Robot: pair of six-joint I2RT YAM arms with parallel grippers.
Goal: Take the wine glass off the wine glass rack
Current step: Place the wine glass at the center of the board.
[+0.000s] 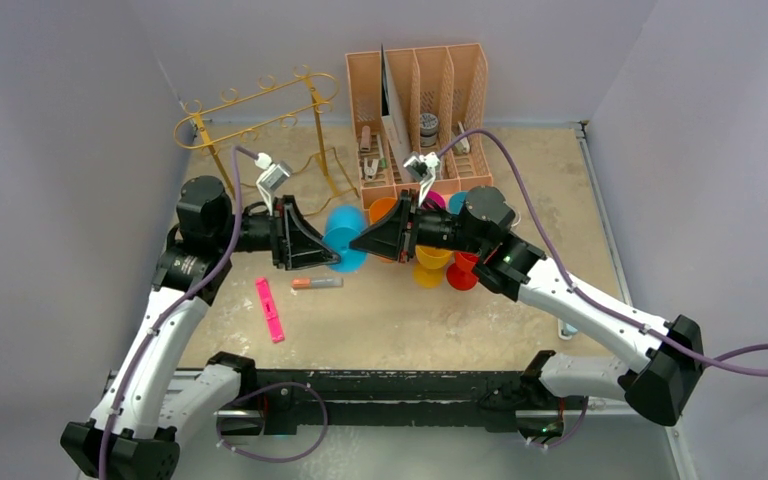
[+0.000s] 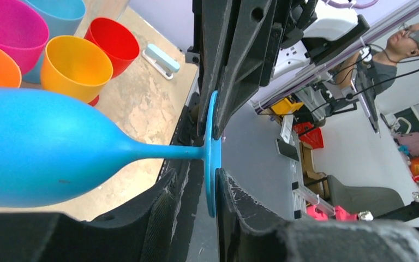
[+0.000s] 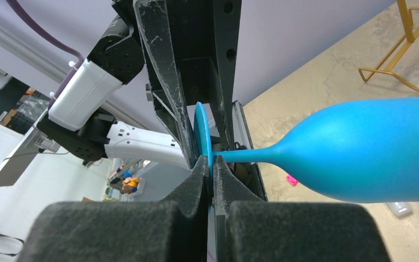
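The wine glass (image 1: 345, 238) is hanging in the air over the middle of the table (image 1: 520, 180), lying on its side, well clear of the wine glass rack (image 1: 203, 140), which is standing bare at the far-left corner. So the lift-off itself is looking done.

The glass is showing a matte blue skin, a broad bowl (image 3: 371, 153), a slim stem (image 2: 163, 152) and a thin flat foot (image 2: 213, 158). It is probably light, flexible and easily bent at the stem if twisted. The foot is offering the surest hold: flat on both faces, so pads can be pressing it squarely. The rounded bowl would likely be slipping out of a narrow pinch.

The right gripper (image 3: 211, 166) is pinching that foot at its rim, pads closed tight on the disc. The left gripper (image 2: 202, 183) is straddling the same foot from the other side, its jaws standing apart with a gap showing on one face, so it is not clamping.

Just beyond, nearer the far edge, coloured cups (image 1: 430, 265) are crowding in front of a peach organiser (image 1: 420, 100). A swing of the bowl could be knocking them.
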